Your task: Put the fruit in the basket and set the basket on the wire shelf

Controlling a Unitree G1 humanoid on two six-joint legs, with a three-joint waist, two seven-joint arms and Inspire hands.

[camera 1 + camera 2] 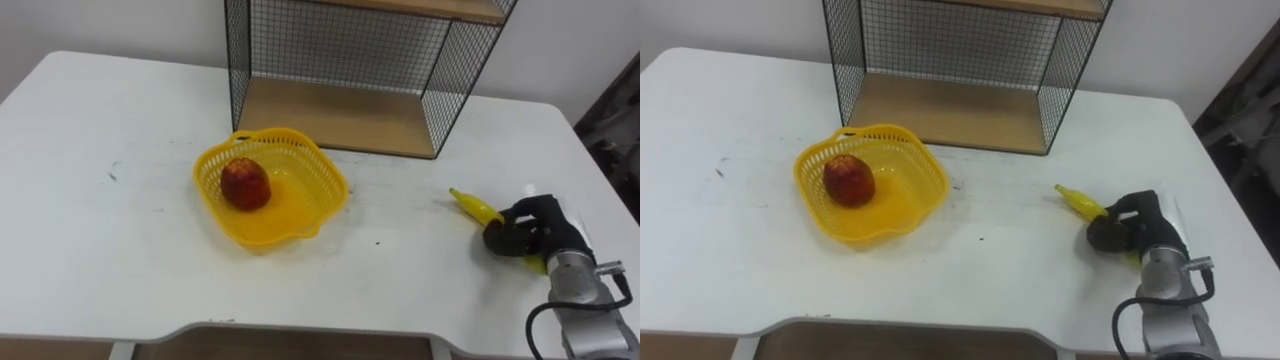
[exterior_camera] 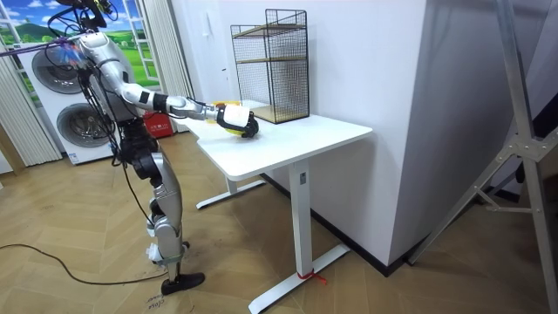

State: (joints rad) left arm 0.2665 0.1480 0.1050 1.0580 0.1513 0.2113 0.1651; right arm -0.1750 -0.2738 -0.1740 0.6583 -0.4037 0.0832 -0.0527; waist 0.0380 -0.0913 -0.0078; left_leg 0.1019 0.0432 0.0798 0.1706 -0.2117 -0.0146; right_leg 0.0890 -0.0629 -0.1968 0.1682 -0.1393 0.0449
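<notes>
Nearest my camera, the right hand's dark fingers (image 1: 508, 240) are curled round the lower half of the banana (image 1: 475, 207). The banana's stalk end pokes out toward the basket, and a sliver of yellow shows under the palm. I can't tell whether the banana is lifted or still lying on the table (image 1: 100, 250). The right hand (image 1: 530, 235) sits near the table's right front corner.

Well apart to the left, the yellow basket (image 1: 312, 172) stands at mid-table with a red fruit (image 1: 245, 184) inside, against its left wall. Just behind the basket is the wire shelf (image 1: 330, 115), its wooden bottom board bare.

In the room view I see the robot standing at the table's end, arm stretched over the top.
</notes>
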